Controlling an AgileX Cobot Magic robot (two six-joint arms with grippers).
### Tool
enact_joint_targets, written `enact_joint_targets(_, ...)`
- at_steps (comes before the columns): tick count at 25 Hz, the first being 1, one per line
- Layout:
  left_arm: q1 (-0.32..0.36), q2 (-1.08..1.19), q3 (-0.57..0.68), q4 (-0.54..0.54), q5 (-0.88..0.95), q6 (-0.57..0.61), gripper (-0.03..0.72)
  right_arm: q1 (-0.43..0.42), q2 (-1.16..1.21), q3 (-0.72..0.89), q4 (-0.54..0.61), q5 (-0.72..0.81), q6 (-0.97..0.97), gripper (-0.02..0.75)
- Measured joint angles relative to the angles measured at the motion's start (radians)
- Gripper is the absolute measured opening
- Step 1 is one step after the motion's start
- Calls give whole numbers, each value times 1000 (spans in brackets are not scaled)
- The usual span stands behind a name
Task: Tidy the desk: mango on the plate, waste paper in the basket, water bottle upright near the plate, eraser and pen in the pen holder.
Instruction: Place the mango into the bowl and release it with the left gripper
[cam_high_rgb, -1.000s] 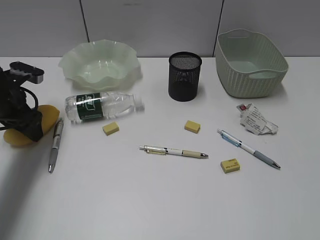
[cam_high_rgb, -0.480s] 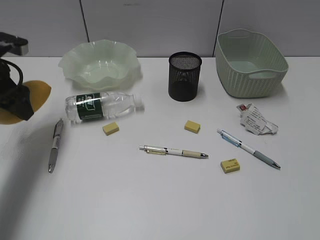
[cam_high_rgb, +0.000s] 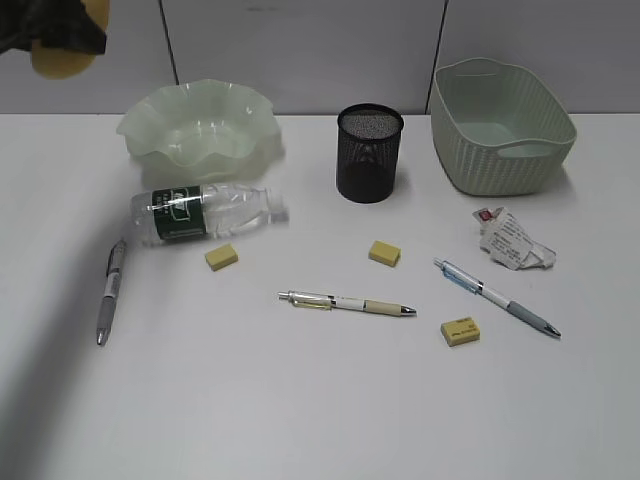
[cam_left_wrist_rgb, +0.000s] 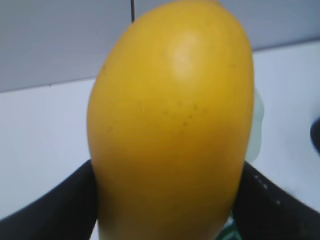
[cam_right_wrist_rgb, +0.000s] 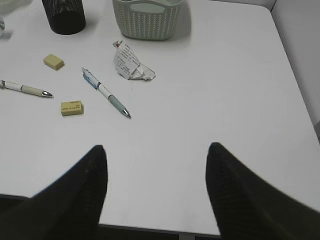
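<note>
The left hand (cam_high_rgb: 45, 30) hangs at the top-left corner of the exterior view with the mango (cam_left_wrist_rgb: 172, 125) pinched between its two dark fingers (cam_left_wrist_rgb: 47, 210); up close the fruit fills the left wrist view, clamped low on both sides. I'd say it is carried high so it clears the wavy rim of the plate (cam_high_rgb: 160, 125), which sits at about four o'clock from the fruit and holds nothing.

The right hand (cam_right_wrist_rgb: 155, 185) waits high over the near edge of the table (cam_right_wrist_rgb: 225, 75), fingers spread, nothing between them. It does not show in the exterior view.

On the table, the water bottle (cam_high_rgb: 205, 212) lies on its side at six o'clock from the plate. The pen holder (cam_high_rgb: 370, 152) stands mid-table, the basket (cam_high_rgb: 500, 125) at three o'clock from it, and the waste paper (cam_high_rgb: 512, 240) at six o'clock from the basket. Three pens and three erasers lie scattered across the front.

Most of the left hand is cut off by the frame edge. The mango hides nearly everything under it in the wrist view, so I cannot tell whether it is over the plate.
</note>
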Motion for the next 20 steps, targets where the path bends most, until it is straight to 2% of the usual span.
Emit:
enact_joint_targets(2, -7, 40, -26, -77, -73, 0, 577, 0, 0, 0, 0, 0, 0, 494)
enact_joint_targets(6, -54, 158, -78, -135, -172, 0, 577, 0, 0, 0, 0, 0, 0, 494)
enact_joint_targets(13, -158, 378, -163, -158, -325, 0, 577, 0, 0, 0, 0, 0, 0, 494)
enact_joint_targets(20, -166, 504, -200, -173, -366, 0, 578, 0, 0, 0, 0, 0, 0, 494)
